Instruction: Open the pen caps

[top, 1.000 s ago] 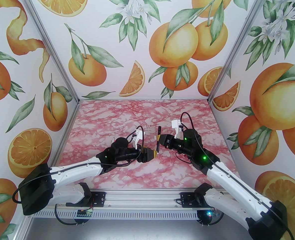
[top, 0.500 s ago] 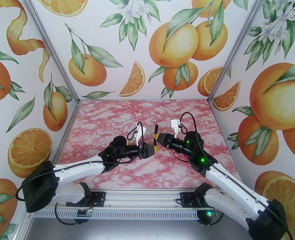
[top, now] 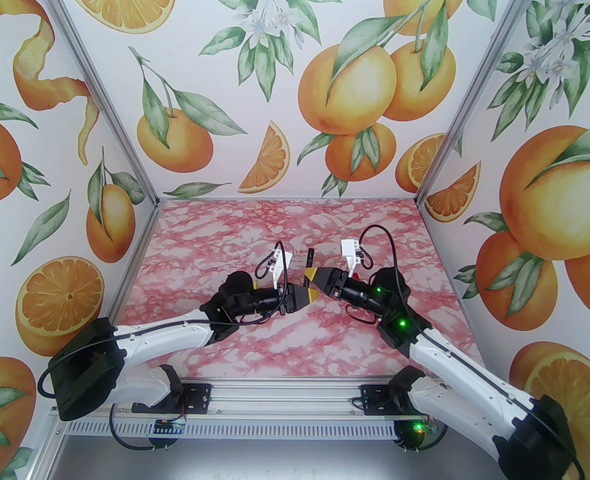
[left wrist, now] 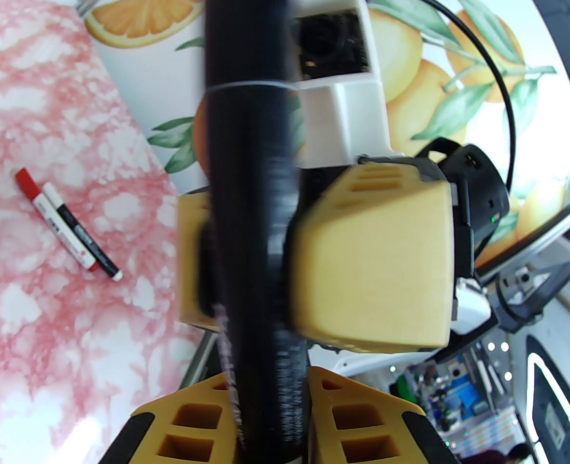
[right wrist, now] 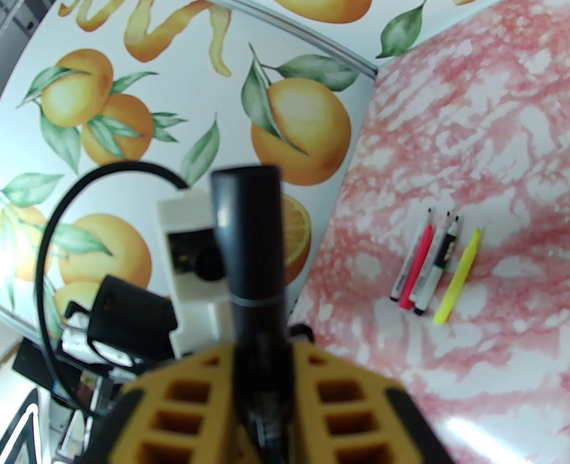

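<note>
Since my left pincer (top: 313, 295) closed within the last second, the black pen (top: 309, 260) is now clamped at two places. The left pincer is tight on its lower end and the right pincer (top: 314, 274) is tight on the barrel just above, the two nearly touching.

Pen: upright, in the air over the middle of the table (top: 225, 228).

Cap (right wrist: 246, 220): the stub beyond a thin ring, sticking out past my right pincer; not yet off.

Judgement: both grips seem to sit on the barrel side of that ring, so pulling apart may not free the cap. I cannot confirm this.

Around:
- Two pens (left wrist: 67, 230) lie side by side on the table, one red-capped, well clear.
- Five more pens (right wrist: 439, 264) lie in a row, thin tips showing, probably already opened.

Nothing blocks the pull; only my own pincers crowd each other.
</note>
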You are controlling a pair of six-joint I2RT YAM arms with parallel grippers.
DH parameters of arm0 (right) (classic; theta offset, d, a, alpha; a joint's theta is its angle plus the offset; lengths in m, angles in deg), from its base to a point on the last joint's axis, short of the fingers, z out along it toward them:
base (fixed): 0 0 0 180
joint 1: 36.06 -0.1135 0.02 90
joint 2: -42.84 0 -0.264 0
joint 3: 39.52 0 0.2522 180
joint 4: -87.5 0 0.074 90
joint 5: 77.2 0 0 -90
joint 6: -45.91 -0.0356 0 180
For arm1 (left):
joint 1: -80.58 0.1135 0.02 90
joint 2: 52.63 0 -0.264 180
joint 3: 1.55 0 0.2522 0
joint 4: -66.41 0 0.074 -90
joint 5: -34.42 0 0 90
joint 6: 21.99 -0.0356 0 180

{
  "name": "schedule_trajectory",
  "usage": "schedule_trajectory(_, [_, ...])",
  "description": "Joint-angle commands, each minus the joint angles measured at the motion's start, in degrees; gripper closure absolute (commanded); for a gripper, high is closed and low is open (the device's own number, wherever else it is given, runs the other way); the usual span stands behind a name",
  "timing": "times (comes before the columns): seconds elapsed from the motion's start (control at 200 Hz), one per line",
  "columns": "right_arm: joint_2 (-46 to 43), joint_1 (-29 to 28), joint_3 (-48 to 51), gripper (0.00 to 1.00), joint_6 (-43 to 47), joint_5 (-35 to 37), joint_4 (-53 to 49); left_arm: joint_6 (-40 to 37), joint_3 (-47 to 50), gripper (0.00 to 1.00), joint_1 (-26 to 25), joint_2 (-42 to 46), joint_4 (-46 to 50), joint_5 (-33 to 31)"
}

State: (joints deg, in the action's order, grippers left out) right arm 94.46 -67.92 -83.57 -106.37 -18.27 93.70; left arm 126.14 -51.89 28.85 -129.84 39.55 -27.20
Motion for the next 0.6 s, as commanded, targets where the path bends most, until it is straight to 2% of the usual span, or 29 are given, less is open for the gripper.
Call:
schedule_trajectory(0.0, [-0.92,-0.71,0.93,0.80,1.08,-1.07,-0.56,-0.29,0.50,0.81,1.08,1.71,-2.55,-1.40])
schedule_trajectory(0.135, [-0.57,-0.87,0.49,0.78,2.47,-1.10,-2.19,-1.53,-0.01,0.91,1.06,1.80,-1.05,-0.28])
schedule_trajectory(0.29, [-0.91,-0.92,-0.40,0.67,2.70,-0.50,-3.23,-5.80,-0.14,0.98,0.96,3.30,4.16,-0.08])
schedule_trajectory(0.405, [-2.66,-0.89,-3.24,0.57,6.33,2.15,-12.10,-11.87,-0.13,1.00,0.85,5.98,13.28,-1.23])
schedule_trajectory(0.595, [-5.75,-0.86,-6.17,0.49,10.42,5.59,-22.42,-20.76,-0.61,1.00,0.66,10.00,27.41,-4.11])
